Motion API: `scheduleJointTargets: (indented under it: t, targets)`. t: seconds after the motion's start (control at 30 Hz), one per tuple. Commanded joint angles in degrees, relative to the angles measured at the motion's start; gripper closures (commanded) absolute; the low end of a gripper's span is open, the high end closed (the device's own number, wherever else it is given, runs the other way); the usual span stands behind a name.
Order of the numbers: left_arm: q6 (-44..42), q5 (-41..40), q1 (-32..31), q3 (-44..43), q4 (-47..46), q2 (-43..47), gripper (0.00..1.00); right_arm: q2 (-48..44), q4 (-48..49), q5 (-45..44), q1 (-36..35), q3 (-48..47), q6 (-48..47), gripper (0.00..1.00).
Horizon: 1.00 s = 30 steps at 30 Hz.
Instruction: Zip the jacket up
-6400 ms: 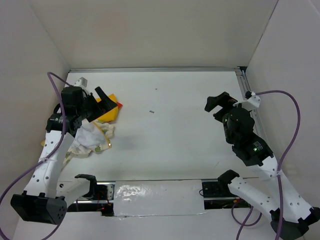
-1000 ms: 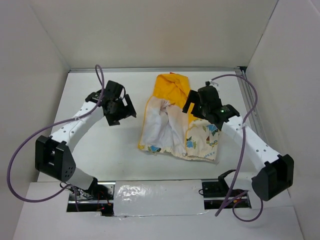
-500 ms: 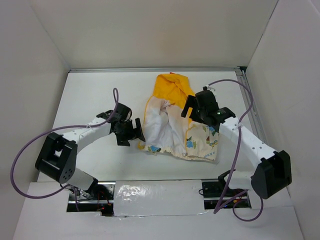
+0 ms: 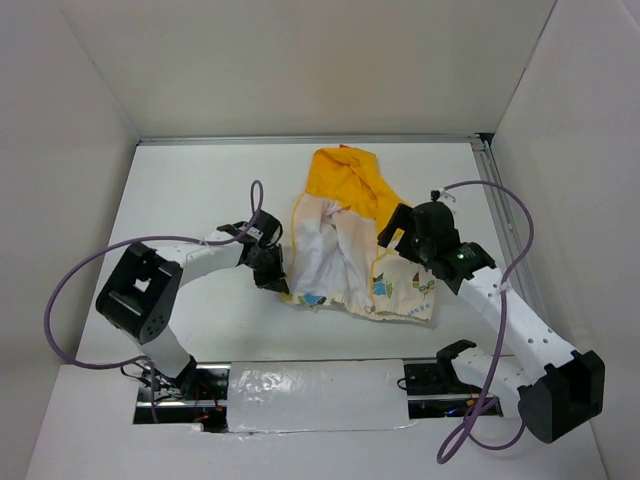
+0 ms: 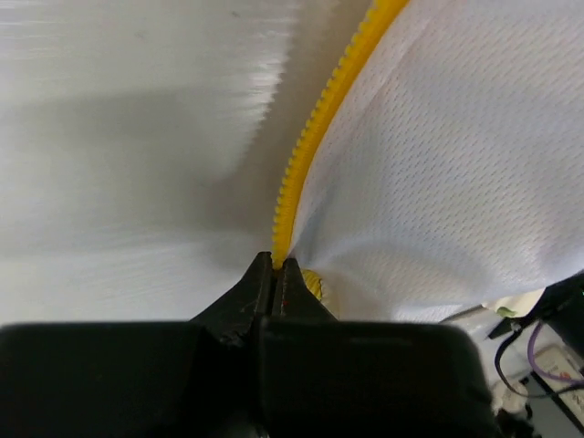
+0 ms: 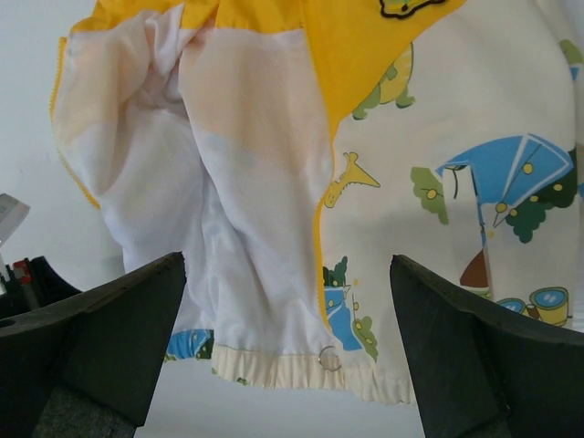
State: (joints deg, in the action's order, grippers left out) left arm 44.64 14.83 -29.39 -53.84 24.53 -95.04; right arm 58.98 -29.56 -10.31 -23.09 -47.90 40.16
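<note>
1. The jacket [image 4: 352, 255] lies open on the middle of the table [image 4: 190, 190], with its yellow hood [image 4: 350, 180] toward the far wall and its hem toward the arm bases.
2. Its left half is turned back to show white lining [image 6: 146, 182]. Its right half shows cream cloth with cartoon prints [image 6: 493, 182].
3. A yellow toothed zipper strip [image 5: 315, 146] runs along the left front edge. A second yellow edge runs down the middle, and a small metal ring [image 6: 327, 358] sits at the hem below it.
4. The left gripper [image 4: 272, 280] is low at the jacket's left edge. Its jaws are pressed together, pinching the lower end of the zipper strip against the mesh lining.
5. The right gripper [image 4: 400, 228] hangs over the jacket's right half with its jaws spread wide. The wrist view shows the fingers [image 6: 109, 338] apart, with nothing between them.
6. Purple cables [image 4: 60, 300] loop from both arms.
</note>
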Motion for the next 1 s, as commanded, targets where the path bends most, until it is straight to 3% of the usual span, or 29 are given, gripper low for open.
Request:
scheduleJointTargets:
  t: [0.0, 0.13, 0.2, 0.23, 0.3, 0.47, 0.63, 0.67, 0.7, 0.73, 0.77, 0.8, 0.97]
  targets:
    - [4.03, -7.5, 0.56, -3.71, 5.68, 3.63, 1.0, -2.55, 1.09, -1.47, 0.94, 1.49, 0.53, 0.0]
    - [9.66, -18.82, 3.63, -10.47, 20.61, 8.98, 1.0, -2.03, -1.46, -4.02, 1.03, 2.28, 1.06, 0.0]
    - [15.35, -26.12, 5.39, -17.67, 35.33, 9.96, 1.0, -1.68, -2.25, -4.89, 0.94, 3.51, 1.76, 0.0]
    - [15.39, -27.73, 5.31, -20.66, 35.41, 9.79, 1.0, -1.68, -2.34, -4.99, 0.94, 3.86, 1.85, 0.0]
    - [18.45, -30.02, 4.17, -30.15, 44.26, 8.22, 1.0, -2.03, -2.43, -5.51, 1.21, 4.74, 2.99, 0.0]
    - [18.56, -33.12, -9.26, -44.05, 49.2, 1.2, 1.0, -2.9, -3.48, -6.04, 3.05, 5.98, 4.13, 0.0]
    - [14.08, -28.46, -22.44, -55.46, 50.96, -16.11, 0.99, -3.78, -4.71, -4.73, 5.6, 6.94, 6.15, 0.0]
    - [12.42, -27.23, -23.69, -56.45, 50.88, -20.75, 0.93, -4.13, -4.8, -4.29, 6.12, 7.03, 6.16, 0.0]
    - [10.31, -26.44, -25.87, -57.68, 50.09, -22.71, 0.7, -4.57, -4.89, -3.94, 6.56, 7.2, 6.07, 0.0]
    - [10.38, -26.17, -26.68, -57.86, 50.26, -24.03, 0.58, -5.01, -4.8, -3.32, 6.83, 7.38, 5.98, 0.0]
    - [8.81, -23.38, -27.73, -57.34, 48.69, -25.61, 0.17, -5.89, -4.37, -2.71, 6.83, 7.99, 5.46, 0.0]
    - [7.49, -21.27, -28.18, -56.21, 46.68, -25.54, 0.01, -6.33, -4.1, -2.18, 6.92, 8.17, 5.19, 0.0]
    - [2.03, -12.82, -28.53, -43.91, 30.77, -12.23, 0.01, -9.06, -2.52, 0.98, 5.96, 9.84, 4.31, 0.0]
